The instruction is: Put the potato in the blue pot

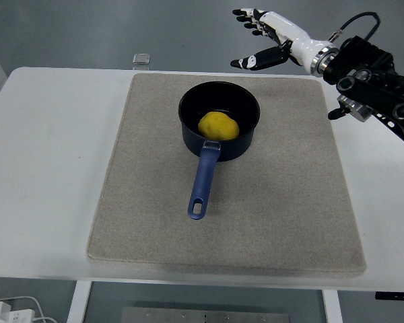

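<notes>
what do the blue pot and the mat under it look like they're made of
The blue pot: probably enamelled or coated metal, going by its smooth dark-blue wall with a faint sheen and the rigid blue handle with a hanging hole; hard plastic cannot be ruled out. The mat: looks like felt or low-pile fabric, a matte beige-grey surface with fine speckled texture, soft rounded corners and no gloss.
</notes>
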Motion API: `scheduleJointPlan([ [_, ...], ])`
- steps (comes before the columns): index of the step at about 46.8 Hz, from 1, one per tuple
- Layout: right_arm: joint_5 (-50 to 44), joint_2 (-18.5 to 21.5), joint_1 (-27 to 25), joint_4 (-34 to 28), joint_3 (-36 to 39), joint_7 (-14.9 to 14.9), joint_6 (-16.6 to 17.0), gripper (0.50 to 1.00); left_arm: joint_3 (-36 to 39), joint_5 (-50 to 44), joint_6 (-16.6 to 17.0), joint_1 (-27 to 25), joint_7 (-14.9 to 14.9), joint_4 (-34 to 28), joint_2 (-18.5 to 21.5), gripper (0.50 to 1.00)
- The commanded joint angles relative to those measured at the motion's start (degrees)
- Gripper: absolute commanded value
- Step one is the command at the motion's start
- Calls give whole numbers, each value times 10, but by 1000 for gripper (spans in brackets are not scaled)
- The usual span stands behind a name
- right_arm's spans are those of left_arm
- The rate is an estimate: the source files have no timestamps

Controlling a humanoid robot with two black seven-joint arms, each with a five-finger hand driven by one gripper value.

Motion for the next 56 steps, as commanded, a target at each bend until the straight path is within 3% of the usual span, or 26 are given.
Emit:
scheduleJointPlan([
  [1, 77, -14, -4, -18, 6, -2, -3, 940, 0, 0, 0, 0, -1, 0, 0, 1000],
  [11, 229, -28, -34, -73, 8, -48, -1, 940, 0, 0, 0, 0, 0, 0, 0, 1000],
  [22, 395, -27, -75, -142, 25, -60, 2, 942, 0, 0, 0, 0, 0, 0, 0, 1000],
  [26, 440, -27, -90, -153, 32, -78, 7, 944, 0, 0, 0, 0, 0, 0, 0, 1000],
  [42, 462, -10, -138, -162, 194, -85, 19, 944, 0, 0, 0, 0, 0, 0, 0, 1000],
  [56, 451, 15, -150, -174, 199, -81, 48, 944, 0, 0, 0, 0, 0, 0, 0, 1000],
])
